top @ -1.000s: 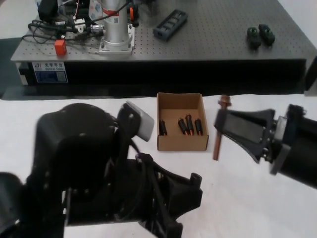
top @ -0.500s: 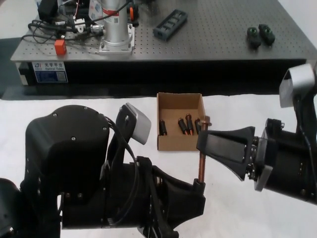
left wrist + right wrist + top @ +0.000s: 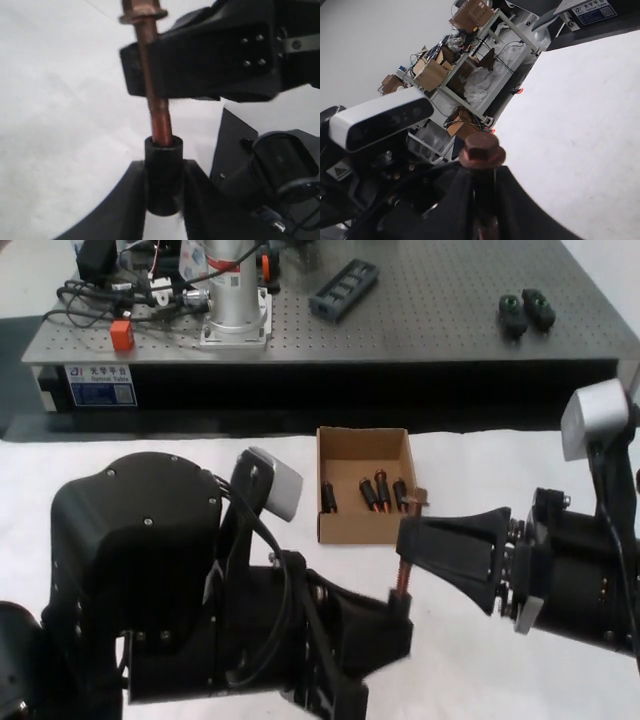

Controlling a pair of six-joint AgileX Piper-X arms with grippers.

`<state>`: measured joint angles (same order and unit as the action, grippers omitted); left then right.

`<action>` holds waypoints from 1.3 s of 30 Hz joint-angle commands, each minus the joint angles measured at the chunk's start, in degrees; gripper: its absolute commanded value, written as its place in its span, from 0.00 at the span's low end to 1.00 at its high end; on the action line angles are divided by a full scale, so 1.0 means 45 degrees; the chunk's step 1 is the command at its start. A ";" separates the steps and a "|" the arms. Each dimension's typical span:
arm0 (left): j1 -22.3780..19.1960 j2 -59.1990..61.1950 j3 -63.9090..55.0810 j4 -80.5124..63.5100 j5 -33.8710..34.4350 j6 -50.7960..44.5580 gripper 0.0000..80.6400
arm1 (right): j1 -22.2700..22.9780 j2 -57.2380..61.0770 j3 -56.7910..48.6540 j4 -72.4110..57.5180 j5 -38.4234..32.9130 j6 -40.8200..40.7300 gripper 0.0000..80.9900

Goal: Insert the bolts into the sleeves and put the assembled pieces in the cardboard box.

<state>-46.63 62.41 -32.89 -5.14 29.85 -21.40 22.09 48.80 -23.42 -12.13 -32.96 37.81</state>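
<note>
In the high view the sleeve (image 3: 397, 601) is hard to make out, because it is dark against the dark body of the left arm, which the near edge cuts off. The middle of the bolt (image 3: 404, 578) is covered by the right gripper (image 3: 404, 538). The lower end of the bolt is inside the sleeve, and how deep it goes I cannot tell.

The left wrist view shows it more clearly. The left gripper (image 3: 164, 202) has its fingers pressed on the sleeve (image 3: 163, 172) from both sides. The right gripper (image 3: 150, 67) pinches the copper bolt (image 3: 160, 117) on the shaft, just below the head. The long axis of the bolt is close to upright, leaning slightly, with the head up and the tip down in the open top of the sleeve. The sleeve also stands upright. In the right wrist view the bolt head (image 3: 479, 150) is just above the right gripper (image 3: 482, 205).

Bolt and sleeve are just near of the near right corner of the cardboard box (image 3: 366, 527), which holds four assembled pieces (image 3: 383, 492).

The bench has a white sheet (image 3: 480, 680) on it. Farther off is a grey perforated table (image 3: 430, 320) with a metal post (image 3: 236, 295), cables (image 3: 100, 290) and an orange block (image 3: 121, 335). In the room behind are shelves (image 3: 465, 75) with boxes.
</note>
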 commanded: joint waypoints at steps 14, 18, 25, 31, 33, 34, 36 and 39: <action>0.1410 0.1710 -0.1341 -0.1690 -0.4963 -0.2385 0.01 | -0.2915 -0.1833 -0.0101 0.4838 -0.0189 -0.2643 0.52; 0.2603 0.4226 -0.3838 -0.0156 -0.4963 -0.3012 0.01 | -0.3615 -0.2192 -0.0101 0.7964 0.0827 -0.3972 0.52; 0.3190 0.9138 -0.9912 0.5291 -0.4829 -0.0995 0.01 | -0.3789 -0.2189 -0.0101 1.1206 0.2923 -0.4690 0.52; 0.3190 1.2541 -1.4199 0.7879 -0.4785 -0.0413 0.01 | -0.3789 -0.2189 -0.0101 1.1566 0.3012 -0.4690 0.52; 0.3190 1.3419 -1.5230 0.8219 -0.4818 -0.0411 0.01 | -0.3789 -0.2189 -0.0101 1.1566 0.3012 -0.4690 0.52; 0.3190 1.3788 -1.5584 0.8379 -0.4818 -0.0411 0.01 | -0.3789 -0.2189 -0.0101 1.1566 0.3012 -0.4690 0.52; 0.3190 1.4392 -1.6304 0.8774 -0.4850 -0.0268 0.01 | -0.3789 -0.2189 -0.0101 1.1566 0.3012 -0.4690 0.52; 0.3190 1.4876 -1.6803 0.9207 -0.4878 -0.0151 0.01 | -0.3789 -0.2189 -0.0101 1.1566 0.3012 -0.4690 0.52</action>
<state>-32.34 128.74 -106.27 34.94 8.15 -22.93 5.37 39.43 -23.42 39.76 -19.39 17.32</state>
